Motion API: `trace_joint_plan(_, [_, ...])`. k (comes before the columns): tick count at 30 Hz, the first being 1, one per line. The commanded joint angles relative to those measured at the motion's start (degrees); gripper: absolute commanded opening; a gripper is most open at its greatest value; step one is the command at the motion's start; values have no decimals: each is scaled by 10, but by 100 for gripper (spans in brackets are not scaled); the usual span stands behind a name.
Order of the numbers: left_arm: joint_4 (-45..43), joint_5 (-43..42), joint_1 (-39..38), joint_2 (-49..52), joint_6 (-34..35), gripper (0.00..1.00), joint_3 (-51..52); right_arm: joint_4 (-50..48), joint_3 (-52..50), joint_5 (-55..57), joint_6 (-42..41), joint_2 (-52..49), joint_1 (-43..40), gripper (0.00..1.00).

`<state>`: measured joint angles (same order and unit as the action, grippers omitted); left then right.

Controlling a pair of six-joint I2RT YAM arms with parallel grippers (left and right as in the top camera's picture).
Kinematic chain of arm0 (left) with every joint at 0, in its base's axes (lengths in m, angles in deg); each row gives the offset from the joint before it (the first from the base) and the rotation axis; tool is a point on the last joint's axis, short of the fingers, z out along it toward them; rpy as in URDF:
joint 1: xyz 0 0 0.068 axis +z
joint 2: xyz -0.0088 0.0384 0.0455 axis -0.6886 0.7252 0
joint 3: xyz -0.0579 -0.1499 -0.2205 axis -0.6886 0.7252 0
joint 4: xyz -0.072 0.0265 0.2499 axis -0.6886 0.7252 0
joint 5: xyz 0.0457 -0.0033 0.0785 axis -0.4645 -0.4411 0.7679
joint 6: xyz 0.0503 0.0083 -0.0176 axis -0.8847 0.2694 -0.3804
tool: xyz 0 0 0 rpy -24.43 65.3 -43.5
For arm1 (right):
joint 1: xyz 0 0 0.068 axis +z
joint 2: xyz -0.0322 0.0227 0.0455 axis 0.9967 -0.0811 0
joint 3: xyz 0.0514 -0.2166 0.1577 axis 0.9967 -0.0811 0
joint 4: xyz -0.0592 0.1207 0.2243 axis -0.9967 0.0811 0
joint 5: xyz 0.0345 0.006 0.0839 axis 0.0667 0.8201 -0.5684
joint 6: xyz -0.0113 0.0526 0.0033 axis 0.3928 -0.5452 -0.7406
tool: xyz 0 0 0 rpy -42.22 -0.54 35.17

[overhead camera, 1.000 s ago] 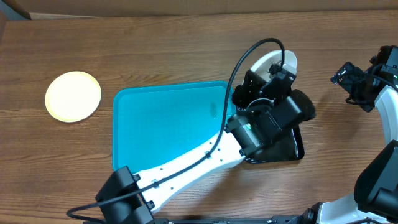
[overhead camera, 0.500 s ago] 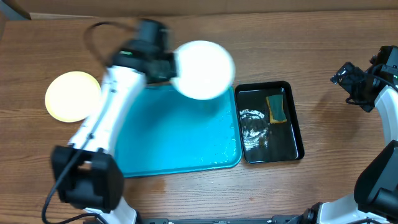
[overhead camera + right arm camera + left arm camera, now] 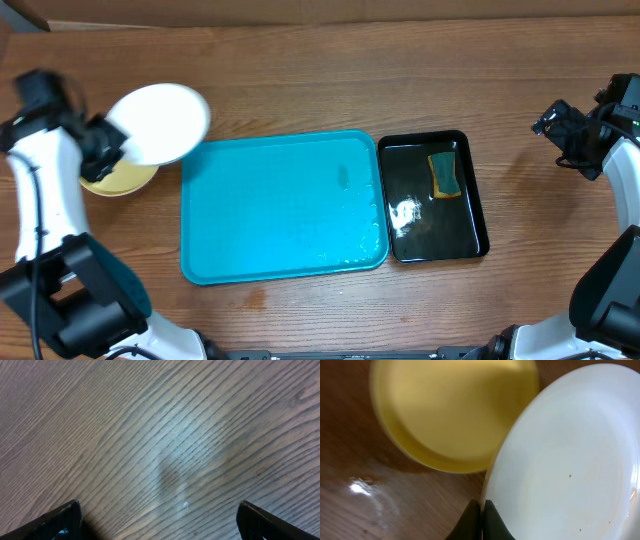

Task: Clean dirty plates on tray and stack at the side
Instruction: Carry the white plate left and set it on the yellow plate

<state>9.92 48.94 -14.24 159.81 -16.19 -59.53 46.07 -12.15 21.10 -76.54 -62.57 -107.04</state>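
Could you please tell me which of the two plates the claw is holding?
The white plate, gripped at its rim by the left claw; the pale yellow plate lies on the table, partly under it.

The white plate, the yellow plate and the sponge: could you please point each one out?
white plate (image 3: 160,122), overhead view, centre of its face.
yellow plate (image 3: 455,410), left wrist view, middle of its inside.
sponge (image 3: 444,175), overhead view, its green top.

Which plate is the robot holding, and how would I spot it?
Start at the big turquoise tray mid-table and look just off its upper left corner. There the left gripper pinches the rim of a white plate. Unlike the pale yellow plate partly under it, it is white and faintly speckled.
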Motion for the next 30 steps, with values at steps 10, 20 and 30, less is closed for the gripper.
trace_joint_plan(10, [-156, 19, 97, -12, 39, 4, 141, -2, 12, -5, -3, 14, 1, 100])
trace_joint_plan(20, [-207, 41, 97, -12, 37, 7, 143, -2, 12, -5, -3, 14, 1, 100])
trace_joint_plan(30, [-217, -55, 97, -12, 13, 98, 143, -2, 12, -5, -3, 14, 1, 100])
